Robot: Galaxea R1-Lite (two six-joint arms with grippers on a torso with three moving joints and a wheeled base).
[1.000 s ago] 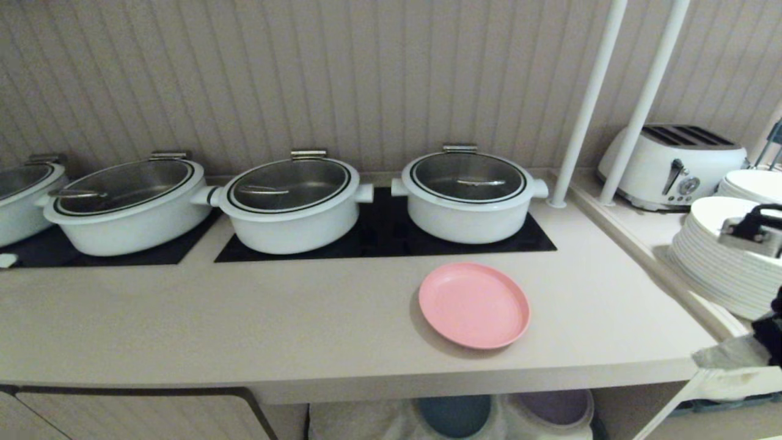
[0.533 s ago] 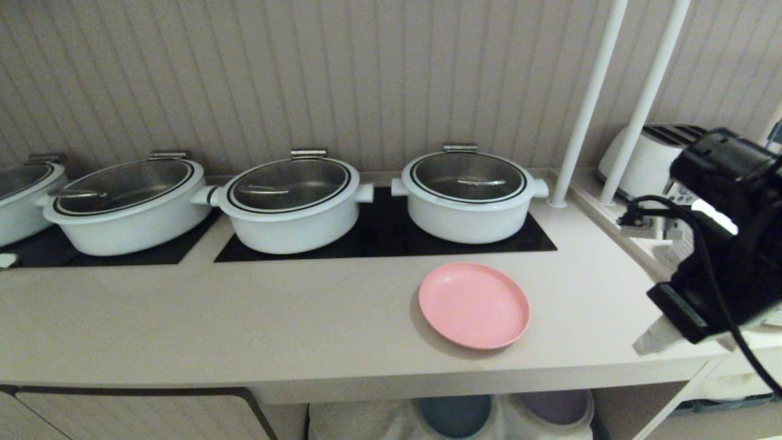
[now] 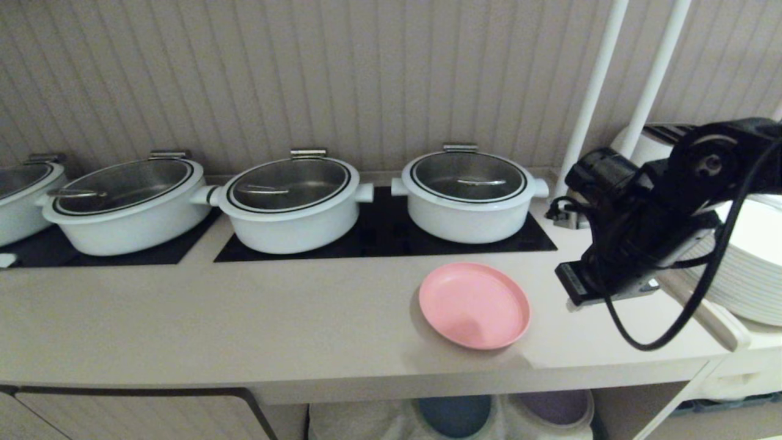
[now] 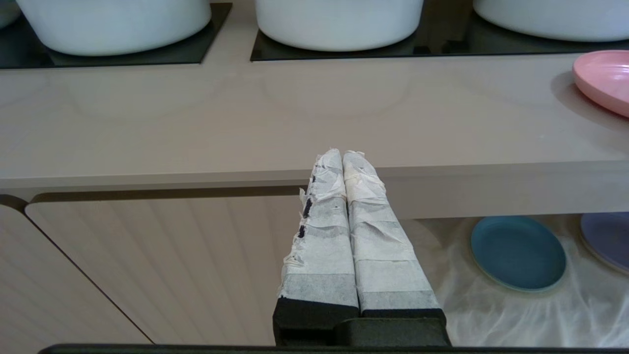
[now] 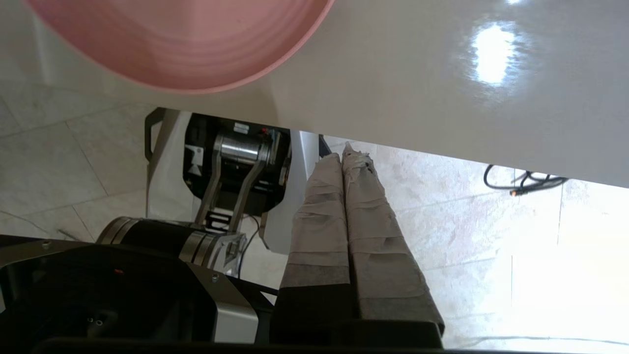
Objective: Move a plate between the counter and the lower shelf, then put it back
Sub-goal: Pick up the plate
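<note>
I am looking at the plate (image 3: 474, 305) near the counter's (image 3: 244, 318) front edge; it is probably light, stiff and slippery, so grab its rim. My right gripper (image 5: 342, 157) is pressed together, holding nothing.

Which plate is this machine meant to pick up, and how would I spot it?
Find the long beige counter with the white pots on black panels. In front of the rightmost pot, near the counter's front edge, lies the pink plate. It is the only plate on this worktop: the blue plate and purple plate lie on white cloth in the recess below.
</note>
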